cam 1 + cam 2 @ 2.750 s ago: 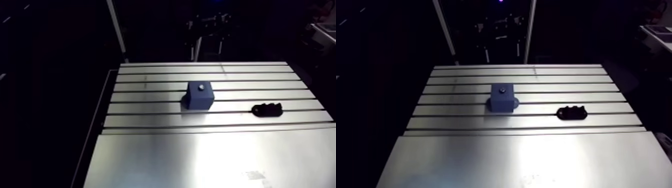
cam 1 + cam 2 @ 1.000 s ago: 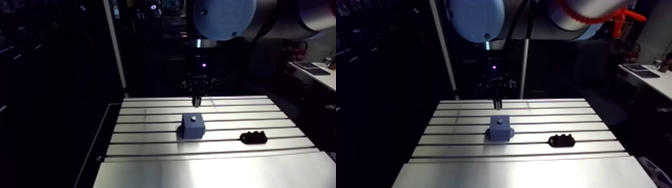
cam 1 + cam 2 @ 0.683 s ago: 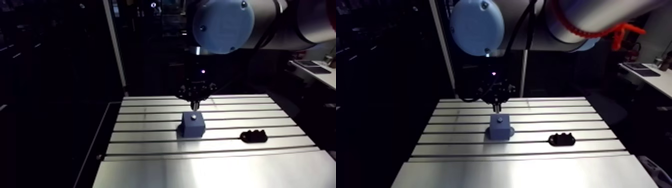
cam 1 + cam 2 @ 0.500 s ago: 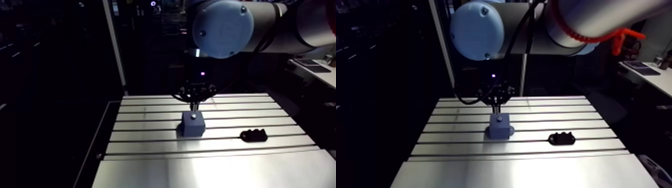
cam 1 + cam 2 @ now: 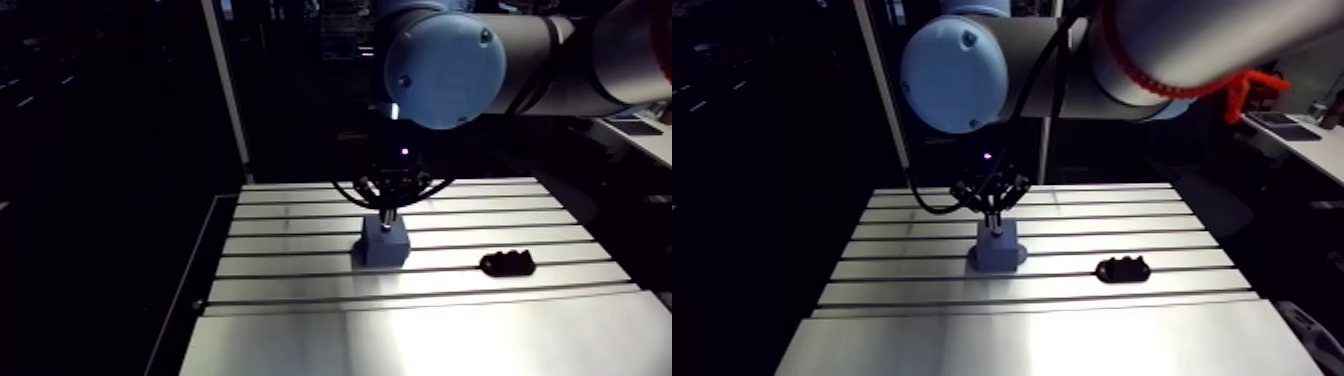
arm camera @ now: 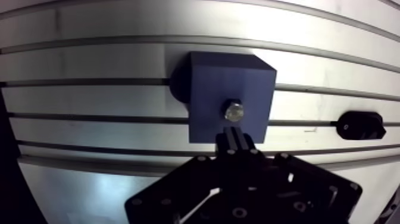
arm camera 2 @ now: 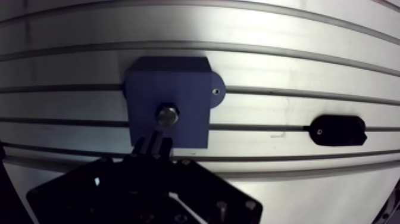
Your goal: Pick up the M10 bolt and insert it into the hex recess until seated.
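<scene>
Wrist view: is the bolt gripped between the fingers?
No, the bolt sits in the top of the blue block, ahead of the shut, empty gripper.

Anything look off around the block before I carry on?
Nothing looks damaged or askew. One oddity: the bolt already sits head-up in the top of the blue block, while the tool hangs over it, fingers shut on nothing. The black part lies apart from the block on the table.

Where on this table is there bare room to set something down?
The smooth front plate is all bare. So is the slotted strip between the blue block and the black piece. It is crowded only at the block, under the claw.
</scene>
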Controlling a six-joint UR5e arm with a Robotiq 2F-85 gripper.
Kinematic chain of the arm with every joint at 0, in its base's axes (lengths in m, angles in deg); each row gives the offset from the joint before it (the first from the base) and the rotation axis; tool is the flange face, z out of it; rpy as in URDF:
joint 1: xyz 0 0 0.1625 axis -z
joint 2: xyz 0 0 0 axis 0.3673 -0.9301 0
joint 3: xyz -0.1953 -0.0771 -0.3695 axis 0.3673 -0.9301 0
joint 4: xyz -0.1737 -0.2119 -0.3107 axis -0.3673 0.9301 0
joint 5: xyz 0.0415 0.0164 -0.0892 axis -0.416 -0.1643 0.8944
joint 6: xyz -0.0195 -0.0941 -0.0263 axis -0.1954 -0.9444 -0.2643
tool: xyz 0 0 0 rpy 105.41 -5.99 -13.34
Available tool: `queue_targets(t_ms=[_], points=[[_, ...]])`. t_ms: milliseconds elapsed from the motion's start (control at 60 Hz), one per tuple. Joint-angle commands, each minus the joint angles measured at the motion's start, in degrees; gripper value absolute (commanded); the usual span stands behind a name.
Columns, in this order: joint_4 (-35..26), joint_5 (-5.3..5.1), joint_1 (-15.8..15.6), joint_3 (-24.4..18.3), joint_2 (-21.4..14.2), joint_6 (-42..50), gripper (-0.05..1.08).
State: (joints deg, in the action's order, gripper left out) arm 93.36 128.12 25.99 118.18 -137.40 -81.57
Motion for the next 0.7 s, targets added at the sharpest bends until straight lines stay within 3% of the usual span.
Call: queue_targets(t_ms=[17, 700], points=[[0.8, 0.00, 0.4, 0.4, 0.8, 0.0, 1.08], [1.0, 0.00, 0.3, 0.6, 1.3, 0.0, 1.08]])
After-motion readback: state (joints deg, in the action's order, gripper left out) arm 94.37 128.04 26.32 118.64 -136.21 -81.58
